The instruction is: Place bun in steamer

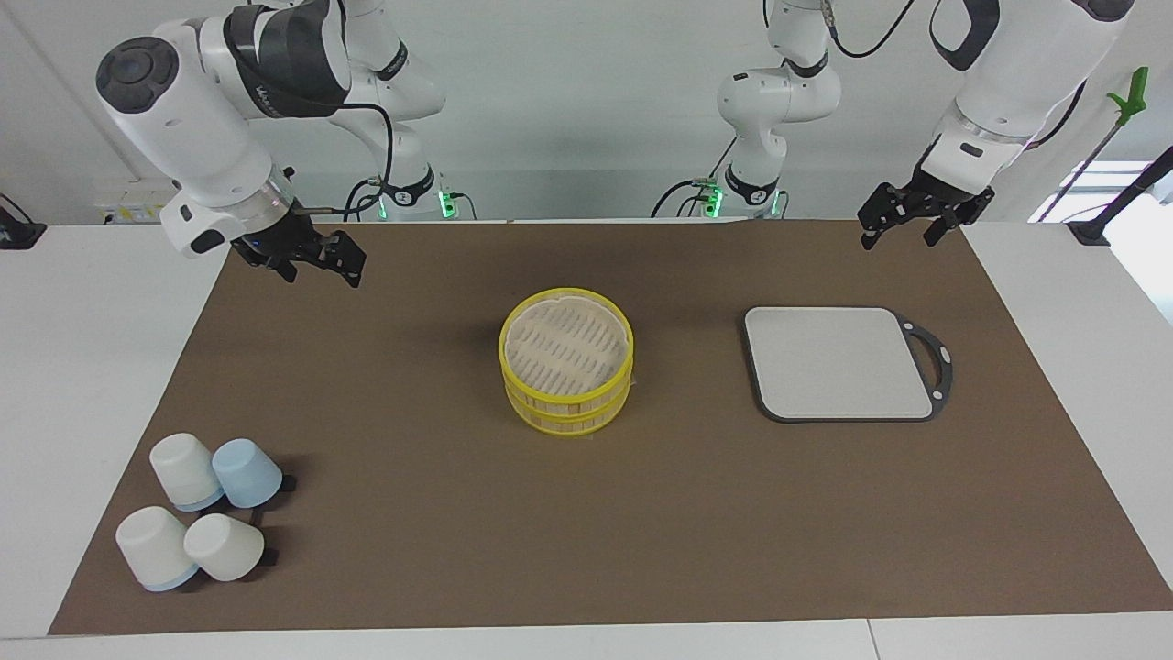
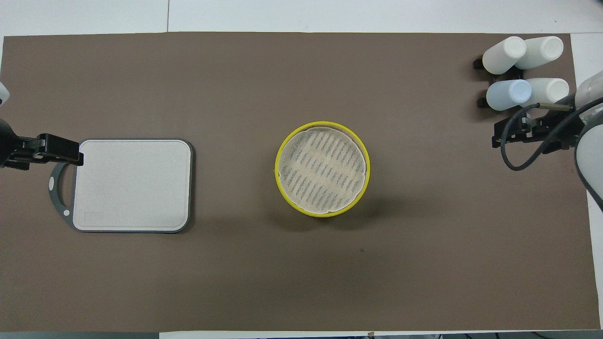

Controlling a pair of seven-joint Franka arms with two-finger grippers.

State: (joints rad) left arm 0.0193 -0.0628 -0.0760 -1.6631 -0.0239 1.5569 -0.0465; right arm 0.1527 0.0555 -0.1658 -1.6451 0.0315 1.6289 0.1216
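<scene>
Brown mat point(image 1: 586, 513) on white table, steamer point(image 1: 566, 362) upright at centre with lid on, bun unseen; right gripper point(image 1: 307, 258) raised at its ten o'clock in facing view, left gripper point(image 1: 903, 218) at two o'clock, both spread, empty.

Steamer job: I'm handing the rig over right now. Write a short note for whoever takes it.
Left hand: open, empty, up over the mat's side edge by the grey board; this arm waits.
Right hand: open, empty, up over the mat's edge at the right arm's end.
Steamer: mid-mat, with its woven lid on.
Bun: not in view; the lid hides the inside.
Done: cannot be confirmed.
Left: probably check under the lid for the bun.
</scene>
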